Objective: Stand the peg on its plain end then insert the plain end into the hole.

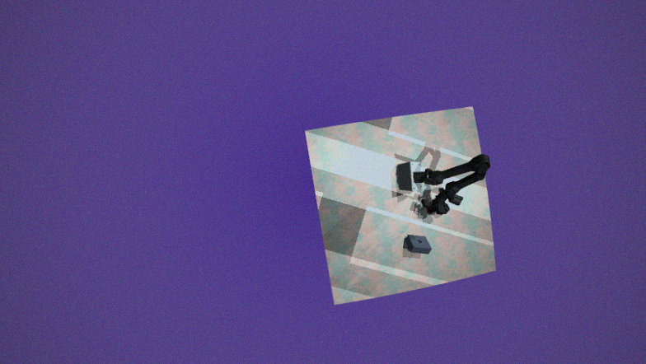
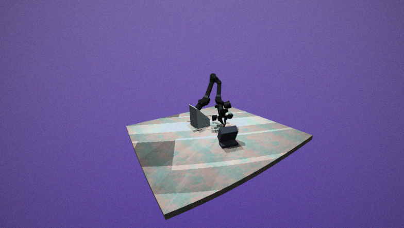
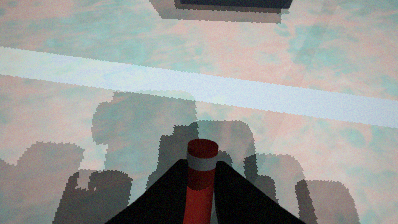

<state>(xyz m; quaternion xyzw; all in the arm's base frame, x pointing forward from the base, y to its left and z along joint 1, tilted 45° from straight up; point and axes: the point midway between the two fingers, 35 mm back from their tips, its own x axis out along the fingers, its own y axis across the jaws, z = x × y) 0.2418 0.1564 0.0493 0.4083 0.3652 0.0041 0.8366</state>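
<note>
The red cylindrical peg with white band [image 3: 200, 200] is between the nearly closed fingers of the black gripper [image 1: 430, 210] [image 2: 223, 124] [image 3: 200, 168], its banded end facing up to the wrist camera; the plain end and exact tilt I cannot tell. In the exterior view, the dark sloped panel [image 1: 421, 246] [image 2: 228, 133] [image 3: 235, 2] stands nearer, the grey wedge [image 1: 404, 176] [image 2: 199, 118] left. The black jointed arm [image 1: 456, 170] [image 2: 209, 87] bends high, then reaches down.

And here's the arm [image 1: 456, 170] [image 2: 209, 88], folded in a high peak, its forearm dropping to a wrist [image 1: 447, 194] [image 2: 220, 109] that tips the claw [image 1: 428, 210] [image 2: 223, 125] [image 3: 200, 168] downward, fingers pinched firmly on something over the desk [image 1: 384, 235] [image 2: 198, 158] [image 3: 310, 65]!
</note>
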